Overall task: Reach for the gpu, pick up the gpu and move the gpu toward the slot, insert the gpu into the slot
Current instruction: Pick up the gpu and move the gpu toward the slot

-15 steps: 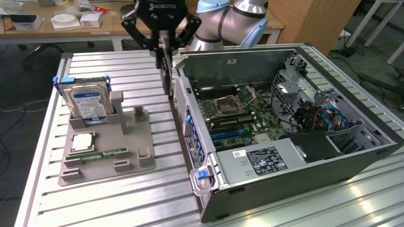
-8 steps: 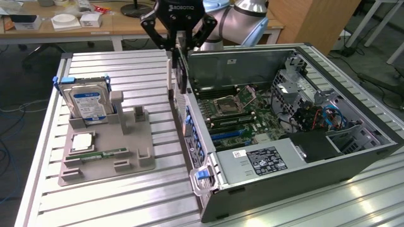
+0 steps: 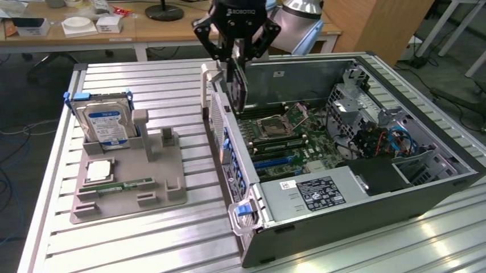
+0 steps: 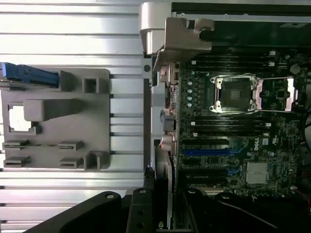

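The end effector (image 3: 237, 57) is clamped narrow on the top of the gpu (image 3: 238, 85), which hangs upright over the open computer case (image 3: 365, 187), just inside its rear wall and above the blue slot (image 3: 275, 162). Carrying it well, I judge, means keeping the card vertical, its lower edge parallel to the slot and clear of the rear panel. The case lies on a ribbed aluminium desk (image 3: 152, 244) beside a grey fixture (image 3: 129, 182) holding a hard drive (image 3: 106, 125); wooden tables stand behind
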Controlling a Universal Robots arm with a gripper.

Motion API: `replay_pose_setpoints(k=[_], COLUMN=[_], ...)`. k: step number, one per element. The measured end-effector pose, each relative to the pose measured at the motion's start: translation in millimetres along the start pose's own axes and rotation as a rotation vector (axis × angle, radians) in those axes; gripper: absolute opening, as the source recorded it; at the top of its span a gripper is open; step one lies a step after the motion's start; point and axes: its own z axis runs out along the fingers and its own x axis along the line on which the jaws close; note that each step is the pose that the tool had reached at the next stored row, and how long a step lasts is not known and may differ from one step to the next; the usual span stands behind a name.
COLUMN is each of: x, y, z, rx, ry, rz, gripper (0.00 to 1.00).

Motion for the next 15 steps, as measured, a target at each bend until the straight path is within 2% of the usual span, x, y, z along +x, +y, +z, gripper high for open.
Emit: replay_pose_setpoints(k=[10, 15], x=[-42.1, -56.6], y=[0.7, 1.1], z=[4.3, 8.6], rx=[0.0, 0.0], ry=[0.0, 0.0], rz=[0.0, 0.0], gripper=[0.27, 0.27])
